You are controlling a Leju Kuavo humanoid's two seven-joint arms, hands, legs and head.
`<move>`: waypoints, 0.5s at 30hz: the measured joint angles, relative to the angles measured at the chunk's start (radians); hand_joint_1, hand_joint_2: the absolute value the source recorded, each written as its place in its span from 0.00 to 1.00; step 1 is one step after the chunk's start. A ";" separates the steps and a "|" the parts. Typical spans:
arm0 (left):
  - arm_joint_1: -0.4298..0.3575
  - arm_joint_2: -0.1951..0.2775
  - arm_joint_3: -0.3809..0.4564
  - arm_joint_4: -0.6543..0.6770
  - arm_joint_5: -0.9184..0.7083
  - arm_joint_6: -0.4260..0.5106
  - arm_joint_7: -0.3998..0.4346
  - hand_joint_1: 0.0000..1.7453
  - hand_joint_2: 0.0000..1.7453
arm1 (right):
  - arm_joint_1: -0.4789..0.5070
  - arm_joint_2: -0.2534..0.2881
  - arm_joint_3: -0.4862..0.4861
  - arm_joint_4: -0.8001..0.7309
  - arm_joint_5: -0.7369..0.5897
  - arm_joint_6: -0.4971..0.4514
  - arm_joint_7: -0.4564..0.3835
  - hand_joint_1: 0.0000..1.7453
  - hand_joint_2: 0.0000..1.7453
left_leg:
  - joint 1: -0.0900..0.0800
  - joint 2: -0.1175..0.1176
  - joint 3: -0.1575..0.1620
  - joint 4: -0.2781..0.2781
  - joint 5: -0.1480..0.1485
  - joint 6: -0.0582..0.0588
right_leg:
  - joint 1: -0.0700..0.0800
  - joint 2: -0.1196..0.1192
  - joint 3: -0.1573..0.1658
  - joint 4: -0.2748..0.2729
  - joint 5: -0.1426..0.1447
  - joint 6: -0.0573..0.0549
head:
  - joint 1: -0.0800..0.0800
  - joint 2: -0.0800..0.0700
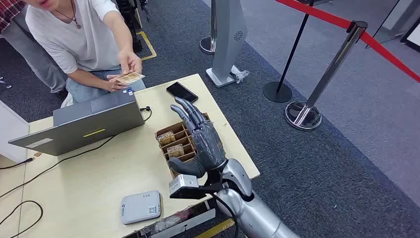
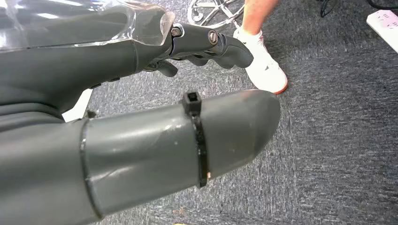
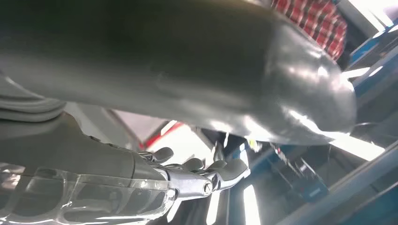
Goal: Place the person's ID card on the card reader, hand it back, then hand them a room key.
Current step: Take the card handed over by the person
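Observation:
My right hand (image 1: 200, 136) is raised over the table's right side, above a brown cardboard box (image 1: 174, 144) of tan key cards. Its fingers are stretched out toward the person and hold nothing. In the right wrist view this hand (image 3: 117, 154) also has nothing in it. A person in a white shirt (image 1: 74, 34) leans over the far table edge and holds a tan patterned card (image 1: 130, 78) in both hands. The white card reader (image 1: 141, 207) lies near the front edge with nothing on it. My left hand (image 2: 141, 93) hangs over grey carpet, holding nothing.
A grey laptop (image 1: 84, 124) stands at the back left of the wooden table (image 1: 99, 173), with black cables trailing left. A black phone (image 1: 182, 91) lies at the far right corner. Stanchions with red tape (image 1: 341, 54) stand on the carpet to the right. A white shoe (image 2: 263, 65) is near my left hand.

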 joint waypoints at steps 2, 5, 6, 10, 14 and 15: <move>0.000 0.000 0.000 0.000 -0.002 0.000 0.002 0.00 0.00 | -0.019 -0.002 -0.002 0.014 0.002 0.000 0.003 0.00 0.00 | 0.000 0.000 0.000 0.000 0.000 0.000 | 0.000 0.000 0.000 0.000 0.000 0.000 | 0.000 0.000; 0.000 0.000 0.000 0.000 -0.003 0.000 0.006 0.00 0.00 | -0.059 -0.008 -0.004 0.045 0.004 -0.001 0.007 0.00 0.00 | 0.000 0.000 0.000 0.000 0.000 0.000 | 0.000 0.000 0.000 0.000 0.000 0.000 | 0.000 0.000; 0.000 0.000 0.000 0.000 -0.003 0.000 0.006 0.00 0.00 | -0.066 -0.009 -0.004 0.052 0.004 -0.001 0.007 0.00 0.00 | 0.000 0.000 0.000 0.000 0.000 0.000 | 0.000 0.000 0.000 0.000 0.000 0.000 | 0.000 0.000; 0.000 0.000 0.000 0.000 -0.006 -0.002 0.006 0.00 0.00 | -0.086 -0.011 -0.004 0.073 0.027 -0.007 0.020 0.00 0.00 | 0.000 0.000 0.000 0.000 0.000 0.000 | 0.000 0.000 0.000 0.000 -0.001 0.000 | 0.000 0.000; 0.000 0.000 0.000 0.000 -0.013 -0.003 0.006 0.00 0.00 | -0.145 -0.016 -0.004 0.132 0.094 -0.019 0.052 0.00 0.00 | 0.000 0.000 -0.001 0.000 0.000 0.000 | 0.000 0.000 0.000 0.000 -0.001 0.000 | 0.000 0.000; 0.000 0.000 0.000 0.000 -0.012 -0.003 0.006 0.00 0.00 | -0.168 -0.017 -0.004 0.157 0.116 -0.026 0.059 0.00 0.25 | 0.000 0.000 -0.001 0.000 0.000 0.000 | 0.000 0.000 0.000 0.000 0.000 0.000 | 0.000 0.000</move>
